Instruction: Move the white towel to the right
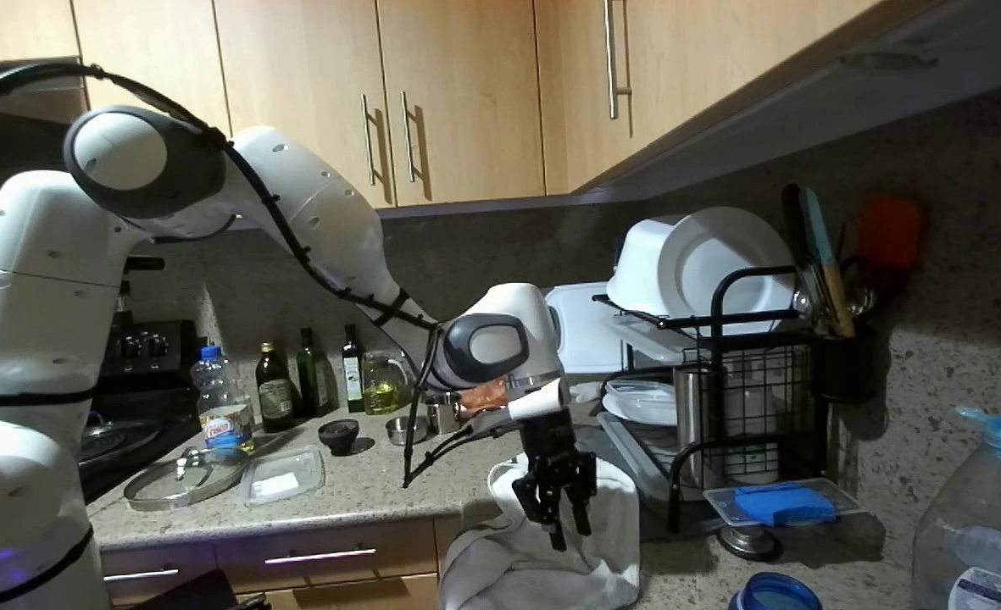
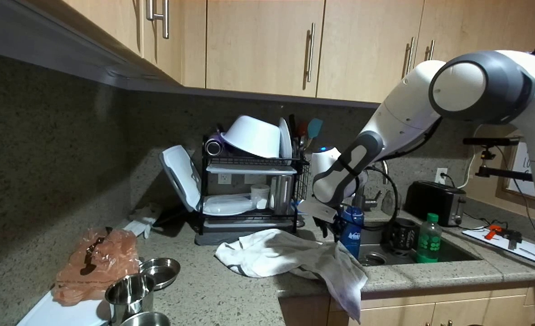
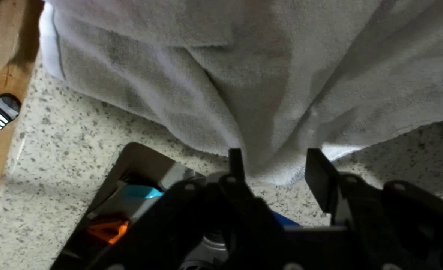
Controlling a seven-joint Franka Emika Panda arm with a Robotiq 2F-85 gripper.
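Gripper (image 3: 274, 160), jaws partway apart, holds nothing at the edge of the white towel (image 3: 259, 93).

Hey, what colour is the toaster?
The toaster is mostly black. It shows best in an exterior view.

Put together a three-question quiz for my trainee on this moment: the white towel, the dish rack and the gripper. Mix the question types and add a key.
1. True or false: part of the white towel hangs over the edge of the counter.
2. Which of these is on the top level of the dish rack? A) blue sponge B) white bowl C) green-capped bottle
3. Short answer: in the wrist view, how does the gripper stand, open or shut?

Key: 1. True. 2. B. 3. Open, with a fold of the white towel showing in its gap.
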